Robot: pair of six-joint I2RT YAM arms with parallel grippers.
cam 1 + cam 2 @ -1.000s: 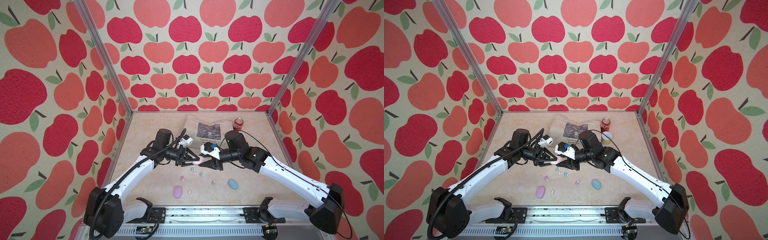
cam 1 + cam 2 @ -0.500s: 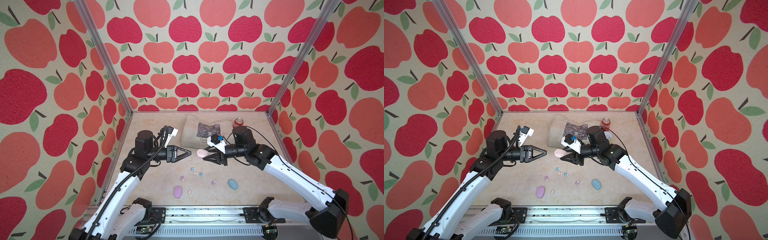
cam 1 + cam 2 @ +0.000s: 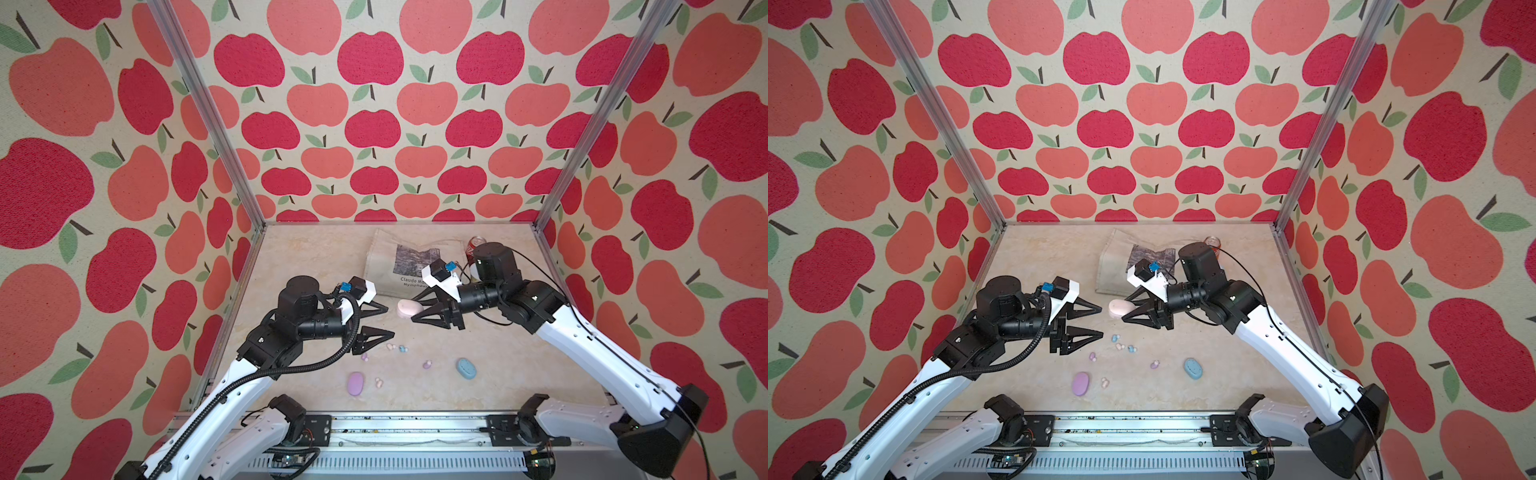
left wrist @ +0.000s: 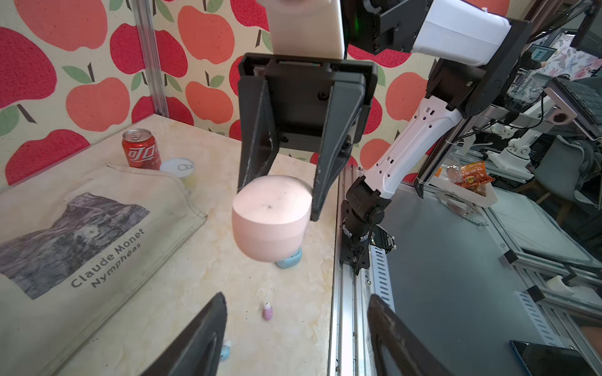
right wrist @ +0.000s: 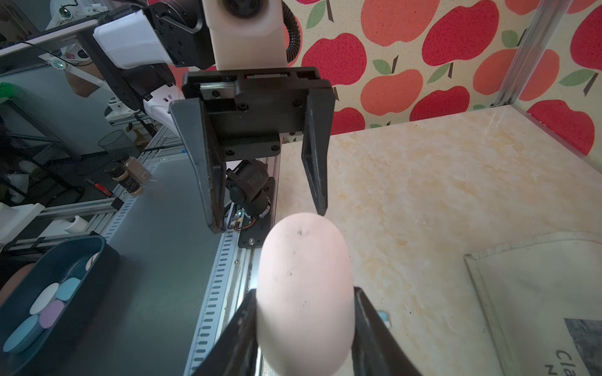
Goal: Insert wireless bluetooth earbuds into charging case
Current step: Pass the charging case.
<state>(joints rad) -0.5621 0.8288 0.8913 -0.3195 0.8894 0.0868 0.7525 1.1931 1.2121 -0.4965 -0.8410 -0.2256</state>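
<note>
My right gripper (image 3: 412,309) is shut on a pale pink oval charging case (image 3: 406,308), held above the table; the case shows large in the right wrist view (image 5: 304,286). My left gripper (image 3: 391,321) faces it, open and empty, a short gap away. Both top views show small earbuds loose on the table below: pink (image 3: 390,345), blue (image 3: 402,348), lilac (image 3: 365,356), lilac (image 3: 427,365), pink (image 3: 378,381). In the left wrist view a lilac earbud (image 4: 267,311) lies between my open fingers, and the pink case (image 4: 270,218) hangs ahead.
A lilac case (image 3: 355,383) and a blue case (image 3: 466,368) lie near the front edge. A printed tote bag (image 3: 395,262) and a red cola can (image 3: 476,245) sit at the back right. A metal rail (image 3: 395,428) runs along the front.
The left gripper has opened and drawn back leftward from the pink case. The right gripper keeps the case and has shifted right.
</note>
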